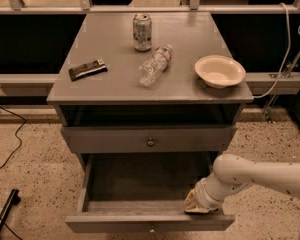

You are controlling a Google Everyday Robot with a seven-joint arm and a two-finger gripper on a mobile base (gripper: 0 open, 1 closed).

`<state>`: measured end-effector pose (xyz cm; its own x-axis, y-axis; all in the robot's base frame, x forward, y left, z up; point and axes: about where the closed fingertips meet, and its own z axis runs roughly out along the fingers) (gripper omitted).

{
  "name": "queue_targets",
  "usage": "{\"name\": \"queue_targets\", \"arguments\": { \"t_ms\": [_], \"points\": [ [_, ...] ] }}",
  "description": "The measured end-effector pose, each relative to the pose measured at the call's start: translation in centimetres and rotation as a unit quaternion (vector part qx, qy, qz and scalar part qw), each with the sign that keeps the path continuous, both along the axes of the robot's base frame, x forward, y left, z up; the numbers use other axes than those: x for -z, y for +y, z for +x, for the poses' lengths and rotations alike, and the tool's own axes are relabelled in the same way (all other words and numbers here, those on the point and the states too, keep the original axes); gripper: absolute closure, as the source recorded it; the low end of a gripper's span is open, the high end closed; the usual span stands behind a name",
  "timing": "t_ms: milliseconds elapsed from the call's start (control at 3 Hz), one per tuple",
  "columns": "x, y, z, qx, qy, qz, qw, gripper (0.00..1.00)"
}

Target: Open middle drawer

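Observation:
The middle drawer is grey wood with a low flat front and a small knob at its lower edge. It stands pulled far out of the cabinet, and its bare inside shows. My gripper sits at the end of the white arm, which comes in from the right. It is down inside the drawer at the right front corner, right behind the front panel. The taller top drawer, with a round knob, is above it, its front a little forward of the frame. The lowest drawer is hidden below.
On the cabinet top lie a drinks can, a plastic bottle on its side, a beige bowl and a dark snack bar. Cables run along the speckled floor at the left.

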<state>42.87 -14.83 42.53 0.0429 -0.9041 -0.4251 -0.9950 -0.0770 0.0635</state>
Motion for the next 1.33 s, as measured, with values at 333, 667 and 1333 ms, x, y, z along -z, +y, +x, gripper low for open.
{"name": "queue_targets", "arguments": {
  "t_ms": [333, 667, 1333],
  "points": [
    [-1.7, 1.3, -0.6, 0.008, -0.046, 0.079, 0.9958, 1.00],
    [-3.3, 1.5, -0.5, 0.017, -0.083, 0.117, 0.9895, 1.00],
    [-9.4, -0.1, -0.2, 0.041, -0.175, 0.170, 0.9688, 1.00]
  ]
}}
